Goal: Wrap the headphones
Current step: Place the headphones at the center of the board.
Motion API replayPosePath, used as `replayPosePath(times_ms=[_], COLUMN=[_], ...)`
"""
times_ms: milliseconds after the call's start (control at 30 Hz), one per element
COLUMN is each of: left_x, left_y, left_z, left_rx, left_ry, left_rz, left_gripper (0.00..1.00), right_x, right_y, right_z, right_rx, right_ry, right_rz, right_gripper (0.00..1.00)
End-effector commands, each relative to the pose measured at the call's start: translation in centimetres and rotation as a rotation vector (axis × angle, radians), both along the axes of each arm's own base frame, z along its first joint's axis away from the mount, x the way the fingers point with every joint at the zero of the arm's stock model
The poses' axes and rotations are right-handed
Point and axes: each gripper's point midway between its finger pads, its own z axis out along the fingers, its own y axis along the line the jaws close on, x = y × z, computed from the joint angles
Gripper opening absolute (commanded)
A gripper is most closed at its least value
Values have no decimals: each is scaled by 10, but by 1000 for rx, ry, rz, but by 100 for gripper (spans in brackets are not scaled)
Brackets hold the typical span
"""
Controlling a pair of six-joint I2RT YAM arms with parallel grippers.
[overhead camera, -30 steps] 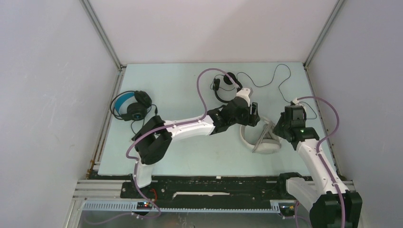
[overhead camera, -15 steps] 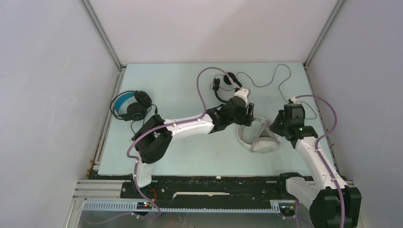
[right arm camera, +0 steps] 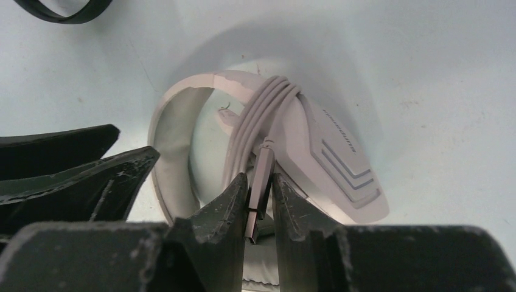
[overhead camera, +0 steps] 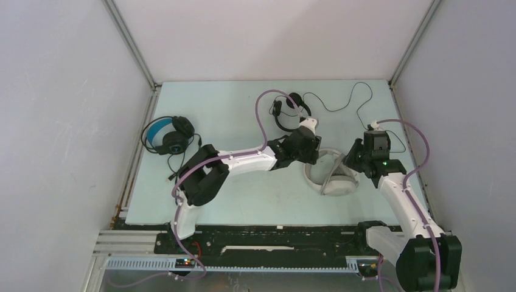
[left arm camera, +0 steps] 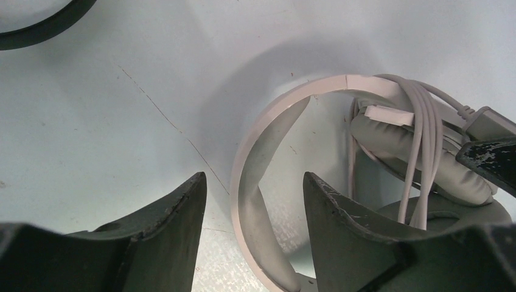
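Observation:
The large white headphones (overhead camera: 330, 181) lie right of the table's middle, their grey cable (right arm camera: 255, 115) wound in several turns round the band beside an ear cup (right arm camera: 338, 155). My right gripper (right arm camera: 260, 177) is shut on the cable's metal plug (right arm camera: 258, 194), just above the ear cushion. My left gripper (left arm camera: 252, 177) is open and straddles the white headband (left arm camera: 274, 109), with a gap on each side. In the top view the left gripper (overhead camera: 311, 152) and right gripper (overhead camera: 358, 159) flank the headset.
A small thin black headset (overhead camera: 291, 104) lies at the back, its thin cable (overhead camera: 350, 100) looping to the right. The bulky black one with blue lining (overhead camera: 167, 135) sits at the far left. White walls enclose the pale table (overhead camera: 243, 194).
The left gripper has slid a little left along the headband and its jaws have narrowed slightly. The right gripper has shifted slightly back, and the white headset has moved a little with it.

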Motion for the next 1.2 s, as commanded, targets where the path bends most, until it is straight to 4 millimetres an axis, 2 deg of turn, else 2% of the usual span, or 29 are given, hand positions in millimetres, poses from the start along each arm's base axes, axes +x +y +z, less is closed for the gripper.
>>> replayPosePath(times_ms=[0,133,333,667,767,967,1167], left_x=[1,0,-2,-8,-8,-13,-10], left_y=[2,1,-1,-7,-17,-44,-66], left_z=[-15,-22,-31,-40,-36,-29,-17], left_rx=[15,20,24,1,-52,-164,-235], left_ry=[6,17,31,67,65,121,135], left_rz=[-14,-22,-34,-57,-67,-87,-72], left_gripper=[61,57,52,43,36,26,18], right_x=[18,17,17,5,1,0,-15], right_y=[10,10,20,32,32,19,25], right_z=[26,21,20,9,9,13,6], right_rx=[26,26,47,51,57,24,82], right_ry=[-94,-72,-70,-6,4,6,64], right_rz=[52,58,102,133,128,87,74], right_gripper=[24,22,12,12,12,12,13])
